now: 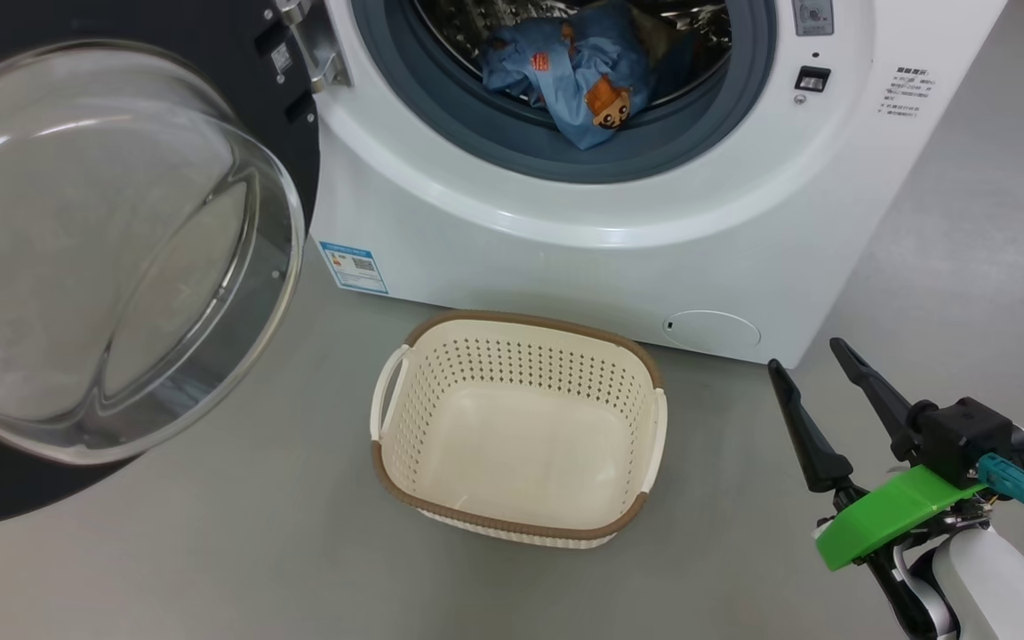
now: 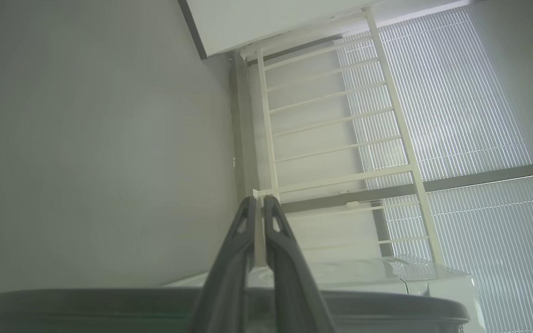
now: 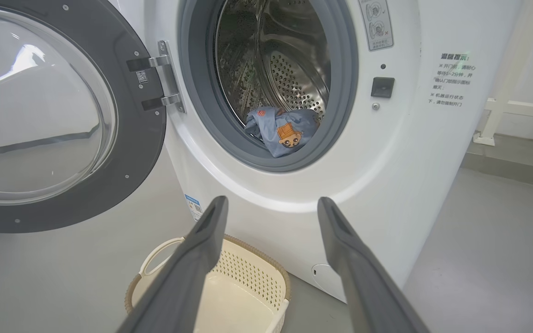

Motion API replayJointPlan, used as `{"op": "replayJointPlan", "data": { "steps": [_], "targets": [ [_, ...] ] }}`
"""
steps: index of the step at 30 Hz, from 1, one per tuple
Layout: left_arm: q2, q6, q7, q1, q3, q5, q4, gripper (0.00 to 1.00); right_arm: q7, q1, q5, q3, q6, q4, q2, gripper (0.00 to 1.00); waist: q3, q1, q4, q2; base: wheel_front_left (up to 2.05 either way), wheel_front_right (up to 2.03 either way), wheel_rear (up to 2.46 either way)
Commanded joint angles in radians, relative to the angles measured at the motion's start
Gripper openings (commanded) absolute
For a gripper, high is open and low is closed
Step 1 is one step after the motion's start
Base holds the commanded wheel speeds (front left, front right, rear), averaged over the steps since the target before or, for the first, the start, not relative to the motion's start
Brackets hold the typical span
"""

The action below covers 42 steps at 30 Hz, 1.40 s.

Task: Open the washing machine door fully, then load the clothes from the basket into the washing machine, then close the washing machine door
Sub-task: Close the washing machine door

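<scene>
The washing machine (image 1: 583,258) (image 3: 387,175) stands ahead with its door (image 1: 103,258) (image 3: 58,115) swung wide to the left, the glass bowl bulging toward me. Light-blue clothes (image 1: 579,76) (image 3: 282,132) with a bear print lie at the front of the steel drum, resting on the gasket. The cream basket (image 1: 423,418) (image 3: 257,282) sits on the floor before the machine with nothing in it. My right gripper (image 1: 810,360) (image 3: 271,206) hangs open to the right of the basket, holding nothing. In the left wrist view my left gripper (image 2: 259,200) is shut, fingers together, pointing away at a wall.
Grey floor (image 1: 210,551) surrounds the basket. A white metal rack (image 2: 340,125) and window blinds (image 2: 470,115) lie beyond the left gripper, with a dark rim (image 2: 109,305) below its fingers. A white frame (image 3: 516,108) stands right of the machine.
</scene>
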Motion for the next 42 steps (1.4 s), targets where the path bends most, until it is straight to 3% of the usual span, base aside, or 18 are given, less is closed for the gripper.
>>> {"op": "replayJointPlan", "data": {
  "steps": [1, 13, 26, 42],
  "targets": [
    [0.072, -0.007, 0.021, -0.002, 0.020, -0.007, -0.008, 0.00, 0.005, -0.016, -0.003, 0.011, 0.008, -0.030, -0.015, 1.00, 0.001, -0.0001, -0.001, -0.0001, 0.00, 0.00, 0.00],
    [0.051, -0.007, 0.087, -0.004, -0.019, 0.015, 0.020, 0.00, 0.029, -0.018, -0.015, 0.000, 0.008, -0.053, -0.012, 1.00, 0.028, -0.0001, -0.005, -0.0001, 0.00, 0.00, 0.00],
    [0.027, -0.007, 0.240, 0.043, -0.062, 0.025, -0.011, 0.00, 0.017, -0.003, 0.001, -0.002, 0.008, -0.033, 0.001, 1.00, -0.013, -0.0001, 0.007, -0.0001, 0.00, 0.00, 0.00],
    [-0.019, -0.007, 0.545, 0.216, -0.170, 0.035, -0.260, 0.00, -0.013, 0.024, 0.062, 0.024, 0.008, 0.024, 0.024, 1.00, -0.104, -0.0001, 0.053, -0.0001, 0.00, 0.00, 0.00]
  ]
}}
